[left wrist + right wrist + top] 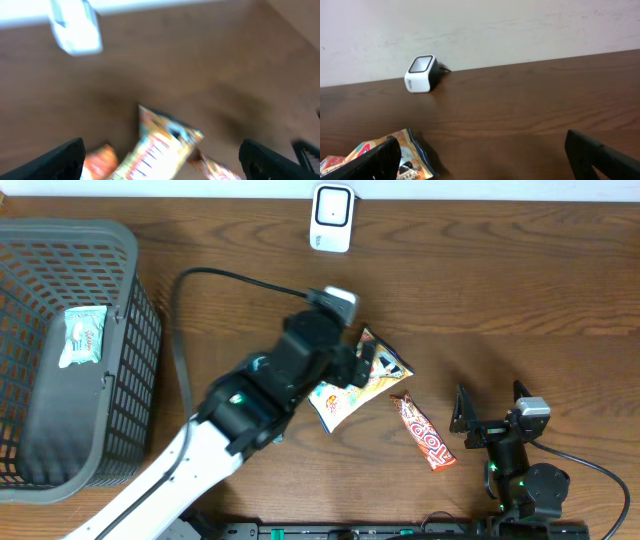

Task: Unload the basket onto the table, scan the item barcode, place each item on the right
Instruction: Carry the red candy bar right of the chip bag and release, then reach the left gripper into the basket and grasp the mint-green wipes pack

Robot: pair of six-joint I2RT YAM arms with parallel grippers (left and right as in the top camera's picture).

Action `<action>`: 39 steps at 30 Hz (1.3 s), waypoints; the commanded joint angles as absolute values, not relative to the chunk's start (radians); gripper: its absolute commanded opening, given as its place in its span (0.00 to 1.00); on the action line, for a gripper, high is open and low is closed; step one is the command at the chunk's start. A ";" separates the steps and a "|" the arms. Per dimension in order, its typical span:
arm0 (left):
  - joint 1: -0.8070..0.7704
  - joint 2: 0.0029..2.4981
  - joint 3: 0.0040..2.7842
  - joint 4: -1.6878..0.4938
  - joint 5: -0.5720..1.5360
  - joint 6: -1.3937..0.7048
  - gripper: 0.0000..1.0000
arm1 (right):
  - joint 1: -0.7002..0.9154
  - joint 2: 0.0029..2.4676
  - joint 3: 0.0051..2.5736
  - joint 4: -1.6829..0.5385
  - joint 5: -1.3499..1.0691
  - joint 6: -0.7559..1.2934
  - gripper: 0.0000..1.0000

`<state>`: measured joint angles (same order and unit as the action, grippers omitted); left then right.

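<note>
Overhead view: left gripper (160,152) sits over crinkled orange-and-white foil snack packet (352,388) at table centre. Left wrist view blurred. Its black fingers (60,160) stand wide apart, packet lying between them on dark brown wooden table (500,290), no contact visible. Just beside packet: red-wrapped candy bar (425,433). At far edge, well apart from packet: white box-shaped barcode scanner (332,217). Near front edge, right gripper (485,155) — jaws spread, nothing between. At left, grey plastic mesh basket (140,330) — pale green packet (82,335) inside.
</note>
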<state>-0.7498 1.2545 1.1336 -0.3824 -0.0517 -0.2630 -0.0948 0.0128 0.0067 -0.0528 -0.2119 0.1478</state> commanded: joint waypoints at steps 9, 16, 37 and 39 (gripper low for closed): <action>-0.288 1.150 1.365 -0.381 -0.356 -0.191 0.98 | -0.092 0.012 0.006 -0.057 -0.212 0.137 0.99; 0.155 1.183 1.394 -0.570 -0.241 -0.477 0.98 | -0.092 0.012 0.006 -0.057 -0.212 0.137 0.99; 0.545 1.755 1.394 -0.503 -0.019 0.067 0.98 | -0.092 0.012 0.006 -0.057 -0.212 0.137 0.99; 0.545 1.808 1.393 -0.467 -0.019 0.137 0.98 | -0.092 0.012 0.006 -0.057 -0.212 0.137 0.99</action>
